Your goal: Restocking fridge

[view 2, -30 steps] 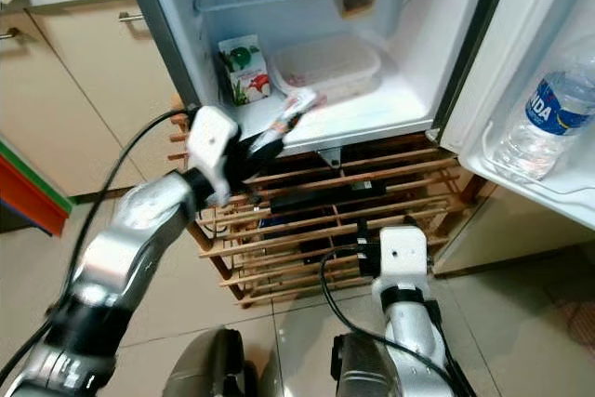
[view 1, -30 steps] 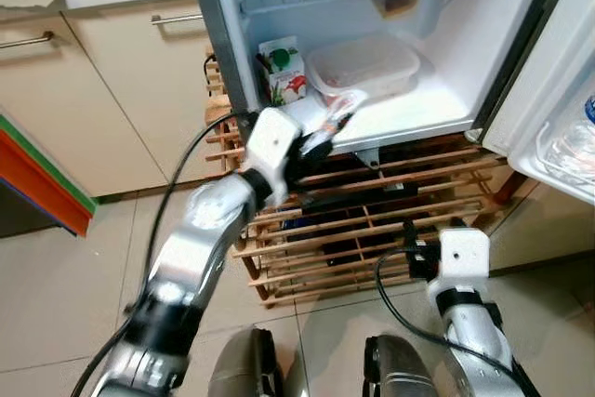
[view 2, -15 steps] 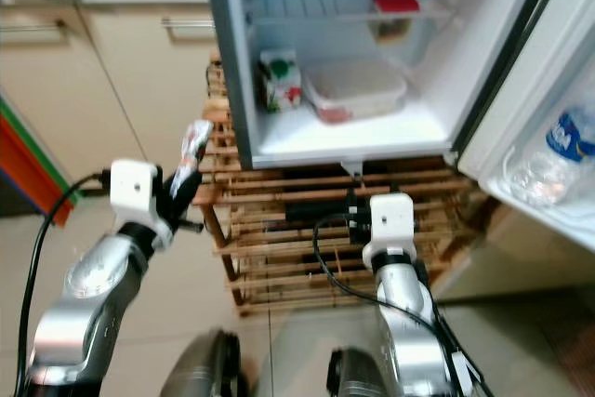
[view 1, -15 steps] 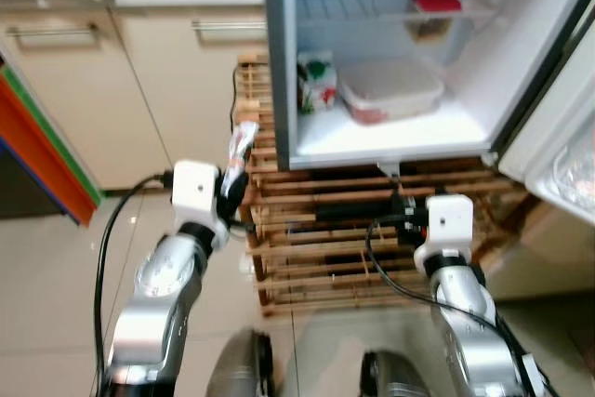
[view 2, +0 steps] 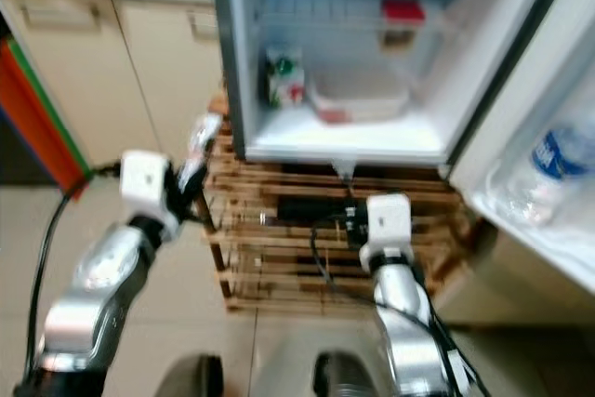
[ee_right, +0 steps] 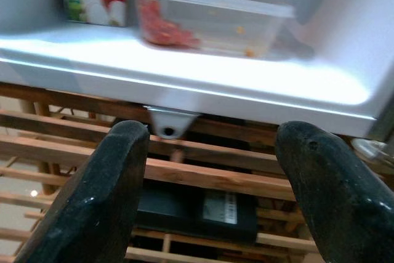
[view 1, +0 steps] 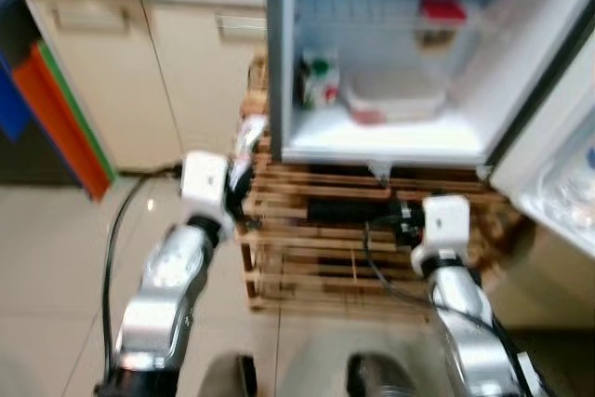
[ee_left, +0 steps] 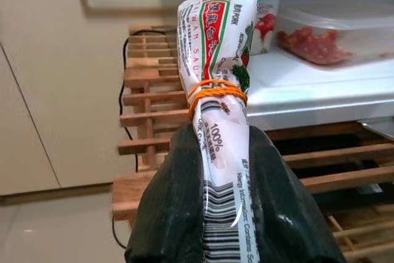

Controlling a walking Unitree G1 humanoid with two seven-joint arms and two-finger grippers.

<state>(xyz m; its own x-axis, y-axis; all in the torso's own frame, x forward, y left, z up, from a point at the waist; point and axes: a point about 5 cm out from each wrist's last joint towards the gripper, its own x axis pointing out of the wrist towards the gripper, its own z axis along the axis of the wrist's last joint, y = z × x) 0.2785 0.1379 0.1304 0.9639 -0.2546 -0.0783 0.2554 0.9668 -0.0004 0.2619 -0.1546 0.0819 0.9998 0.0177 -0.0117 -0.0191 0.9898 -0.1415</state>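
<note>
The left gripper (ee_left: 225,170) clamps a banded sausage packet (ee_left: 220,84) roughly level, its long axis running out beyond the jaws toward the open fridge (view 1: 390,141); the right gripper (ee_right: 212,183) gapes wide.

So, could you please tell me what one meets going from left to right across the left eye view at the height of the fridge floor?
Orange panel → cabinet door → juice carton → clear food container → open fridge door.
</note>
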